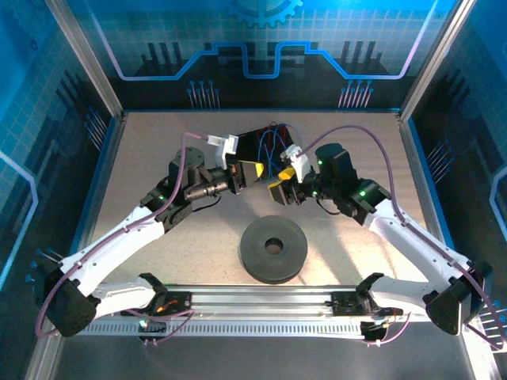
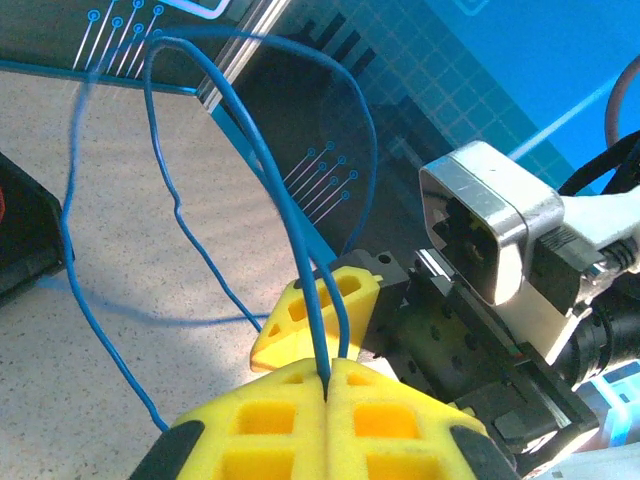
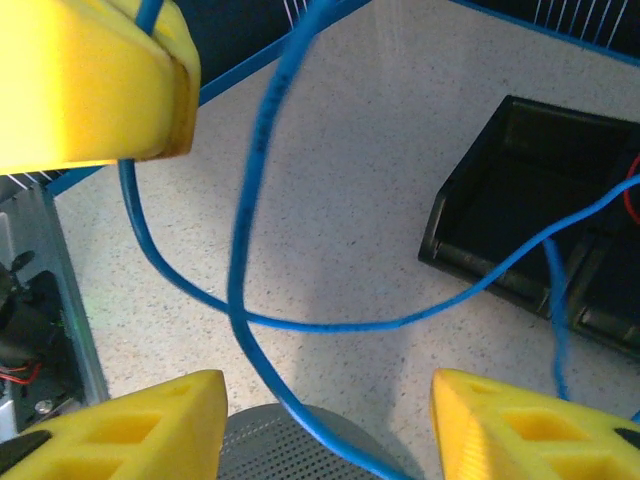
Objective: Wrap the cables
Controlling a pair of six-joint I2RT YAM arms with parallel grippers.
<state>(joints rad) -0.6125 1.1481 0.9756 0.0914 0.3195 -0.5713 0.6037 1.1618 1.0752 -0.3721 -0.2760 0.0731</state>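
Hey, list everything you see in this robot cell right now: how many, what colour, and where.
thin blue wire: one, blue, looping above the table between the grippers
thin red wire: one, red, over the tray
shallow black plastic tray: one, black, far middle of the table
round dark grey disc with a centre hole: one, grey, near middle
speckled beige table: one, beige
ribbed aluminium rail: one, silver, near edge
lilac arm cables: two, lilac, along the arms
left gripper: yellow fingers, shut on the thin blue wire
right gripper: yellow fingers, open, that wire passing between them
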